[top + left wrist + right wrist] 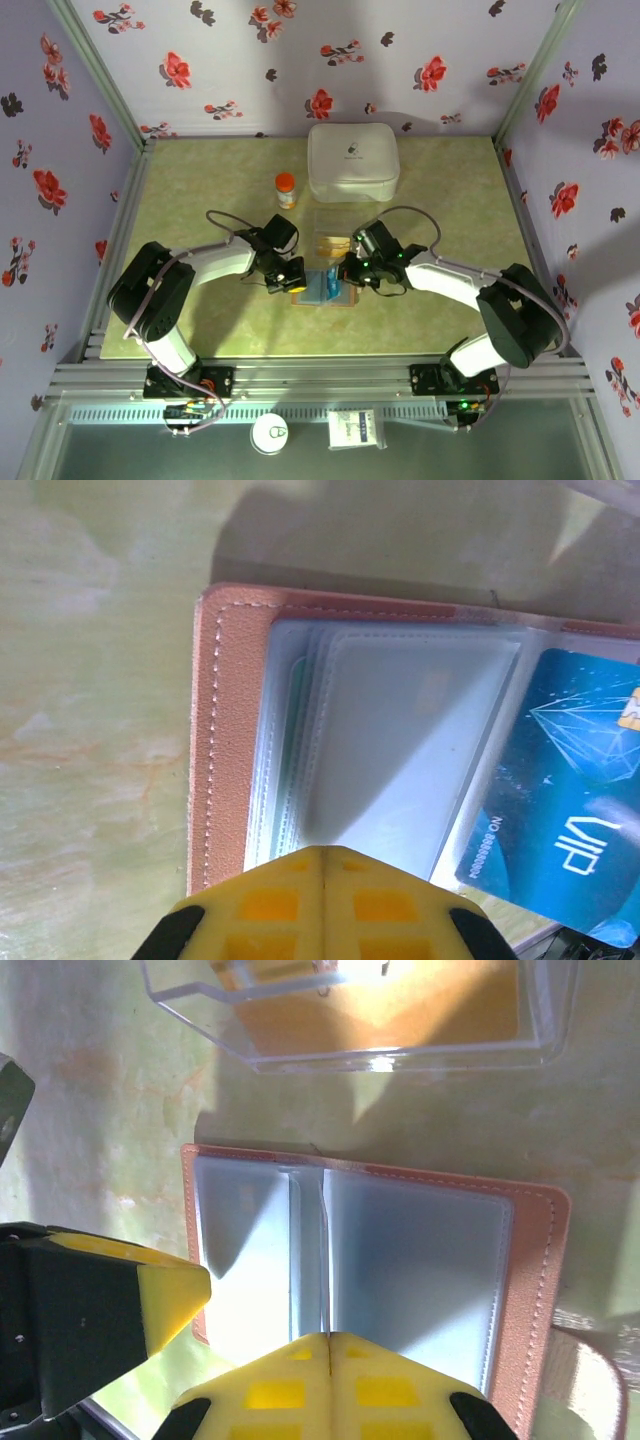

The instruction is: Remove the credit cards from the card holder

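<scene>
Bench: a mottled green surface (200, 300) inside walls papered with red flowers.
Card holder: the card holder (225, 730) lies spread open and flat on the bench, near the middle and toward the near edge, between the two end effectors. It has a brown stitched border around clear sleeves over blue-grey panels.
Blue card: a blue card (570, 800) marked "VIP", with a chip at its corner, hangs tilted from the right end effector above the holder.
Orange-yellow card: an orange-yellow card (380, 1015) lies inside a clear tray (400, 1058) just beyond the holder's far edge, apart from it.
Left end effector: the left end effector (322, 900) has its yellow tips pressed together, set low at the near edge of the holder's left-hand sleeves. Whether it touches or grips them cannot be told.
Right end effector: the right end effector (325, 1385) is also fully closed, its tips meeting above the holder's right half, toward the far edge. It has hold of the blue card.
Spacing: the two end effectors face each other across the holder, close together.
Far side: a white case (352, 160) sits at the back of the bench, with a bottle (286, 190) with an orange cap just beside it on the left.
</scene>
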Robot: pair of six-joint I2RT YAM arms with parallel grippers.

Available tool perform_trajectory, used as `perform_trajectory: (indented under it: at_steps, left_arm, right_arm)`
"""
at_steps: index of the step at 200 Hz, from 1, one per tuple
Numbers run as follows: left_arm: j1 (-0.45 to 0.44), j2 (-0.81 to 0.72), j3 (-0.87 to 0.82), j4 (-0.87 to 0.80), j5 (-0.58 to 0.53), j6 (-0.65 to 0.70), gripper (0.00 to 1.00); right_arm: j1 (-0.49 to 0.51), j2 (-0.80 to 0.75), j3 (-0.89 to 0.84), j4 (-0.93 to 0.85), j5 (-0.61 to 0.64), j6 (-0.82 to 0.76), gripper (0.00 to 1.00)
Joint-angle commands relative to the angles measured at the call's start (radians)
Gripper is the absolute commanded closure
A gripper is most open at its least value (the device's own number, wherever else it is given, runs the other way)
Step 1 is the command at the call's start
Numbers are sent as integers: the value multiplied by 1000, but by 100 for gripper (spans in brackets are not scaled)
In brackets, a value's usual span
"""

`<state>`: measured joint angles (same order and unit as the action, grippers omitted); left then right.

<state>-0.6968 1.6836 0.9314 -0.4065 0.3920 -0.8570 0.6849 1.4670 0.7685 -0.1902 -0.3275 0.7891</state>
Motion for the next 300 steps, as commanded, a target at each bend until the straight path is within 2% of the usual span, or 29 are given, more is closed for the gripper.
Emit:
perform_trajectory:
  at_steps: [1,71,153,211,241,300]
  left_arm:
    - [-2,-20,31,-34,-19,23,100]
    - [16,-89,-2,-25,-44,15,97]
    - [54,-178,-77,-11,-55,13,96]
    - [72,-188,-84,-11,-58,16,95]
    - [84,-189,-83,-25,-65,26,95]
    - [109,-186,-92,-29,-67,33,95]
  right_arm:
    - [-9,-14,75,-154,58,-148,100]
    - [-10,50,331,-468,191,-639,100]
    - [-21,205,613,-699,199,-1267,100]
    - [-88,407,909,-862,112,-1451,100]
    - [-117,512,1042,-922,63,-1503,100]
    - [-158,696,1278,-1037,50,-1572,100]
